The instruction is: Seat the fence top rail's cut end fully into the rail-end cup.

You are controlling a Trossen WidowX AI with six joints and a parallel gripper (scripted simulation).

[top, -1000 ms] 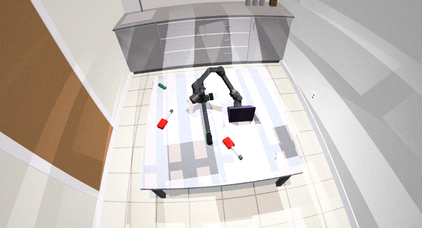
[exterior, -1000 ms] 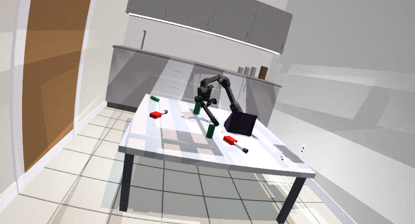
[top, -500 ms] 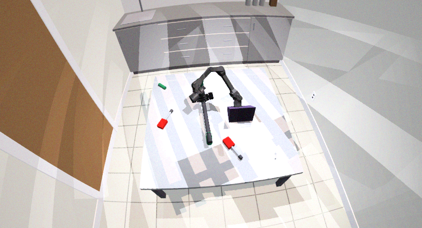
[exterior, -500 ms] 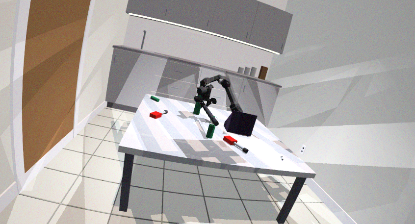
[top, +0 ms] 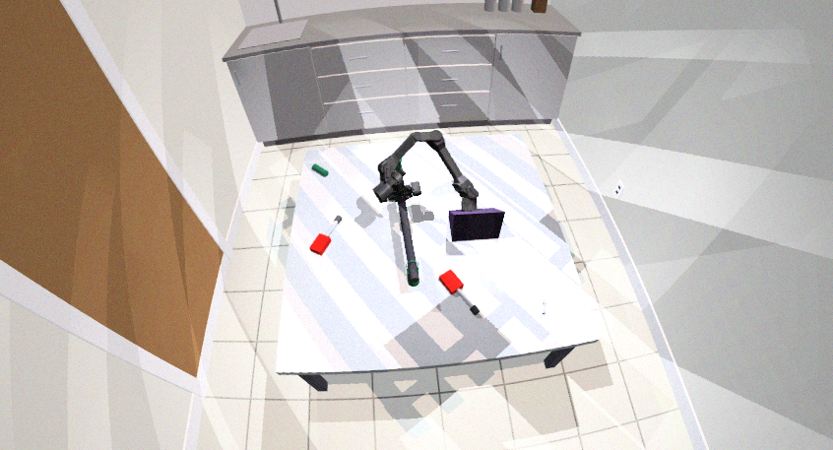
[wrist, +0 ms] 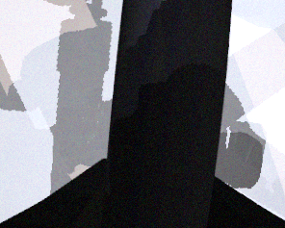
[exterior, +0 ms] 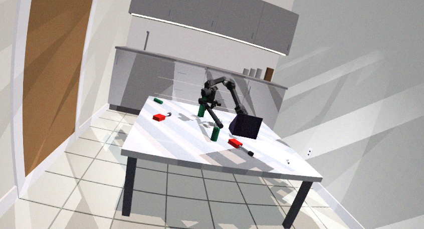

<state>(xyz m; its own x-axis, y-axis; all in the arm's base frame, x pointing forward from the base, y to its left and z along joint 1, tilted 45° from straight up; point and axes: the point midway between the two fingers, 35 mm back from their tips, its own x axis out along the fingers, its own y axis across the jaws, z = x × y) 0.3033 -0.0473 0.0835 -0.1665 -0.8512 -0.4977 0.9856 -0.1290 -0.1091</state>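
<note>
The fence top rail is a long dark rod, raised above the table. My gripper is shut on it near its far end. The near end lies over the green front post, at the thin loop on that post's top. The green back post stands upright behind my gripper, its top mostly hidden by the arm. The rail's far end is close to this post in the exterior view. The brace band and the rail-end cup cannot be made out, so seating cannot be told.
A dark purple block stands by the arm's base. Two red-headed tools lie either side of the rail. A green cylinder lies far left; a tiny metal piece lies near right.
</note>
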